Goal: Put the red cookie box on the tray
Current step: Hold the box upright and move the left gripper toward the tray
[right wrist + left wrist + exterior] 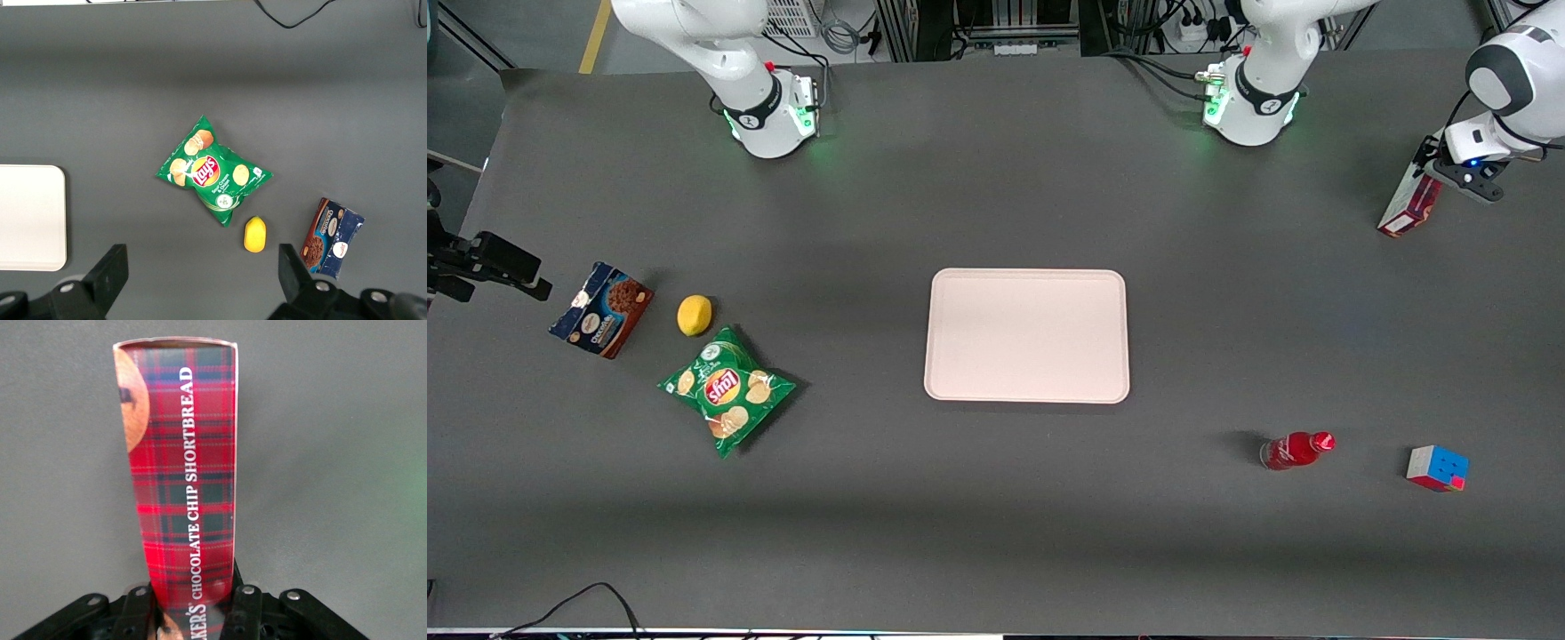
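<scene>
Claw: our claw (1474, 174) sits at the working arm's end of the tabletop (996, 498), clenched on one end of the red cookie box (1410, 203); the wrist view shows the fingers (248, 608) pressing the carton's two sides.
Box: we hold it tilted, its free end hanging down over the tabletop, well apart from the tray (1027, 335).
Tray: bare, lying mid-tabletop.
Slip risk: we grip a long slim carton at one end only, so we judge it may swing or pivot in the fingers during a fast sweep.
Crush risk: thin cardboard may buckle if we squeeze harder.
Landing risk: if we lower it slanted, the free end may catch the tray's rim and leave it half off.
Bystanders: the red bottle (1296, 450) and puzzle cube (1437, 468) lie nearer the front camera, likely off our path.
</scene>
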`<state>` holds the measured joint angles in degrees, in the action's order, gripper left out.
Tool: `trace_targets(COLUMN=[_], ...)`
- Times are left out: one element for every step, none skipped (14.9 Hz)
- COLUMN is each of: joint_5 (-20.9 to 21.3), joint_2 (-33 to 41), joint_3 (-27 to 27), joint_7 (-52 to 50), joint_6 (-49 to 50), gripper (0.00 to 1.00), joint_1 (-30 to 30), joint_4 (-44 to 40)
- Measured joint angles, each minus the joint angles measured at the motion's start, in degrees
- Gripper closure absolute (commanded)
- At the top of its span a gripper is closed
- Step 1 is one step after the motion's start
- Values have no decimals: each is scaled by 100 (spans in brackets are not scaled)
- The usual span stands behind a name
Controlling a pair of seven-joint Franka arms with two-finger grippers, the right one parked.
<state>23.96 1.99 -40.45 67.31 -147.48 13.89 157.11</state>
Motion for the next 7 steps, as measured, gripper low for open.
trace_targets(joint_5=[0, 0, 0, -6, -25, -54, -113], joint_2=[0, 1, 10, 29, 53, 87, 124], joint_3=[5, 17, 57, 160, 341, 607, 931], joint_7=[-1, -9, -12, -21, -100, -288, -541], joint_6=[-32, -48, -53, -51, 8, 218, 551], gripper=[82, 82, 82, 82, 82, 81, 81], joint_1=[0, -2, -7, -12, -17, -28, -45], joint_4=[-8, -25, -64, -144, -265, -439, -657])
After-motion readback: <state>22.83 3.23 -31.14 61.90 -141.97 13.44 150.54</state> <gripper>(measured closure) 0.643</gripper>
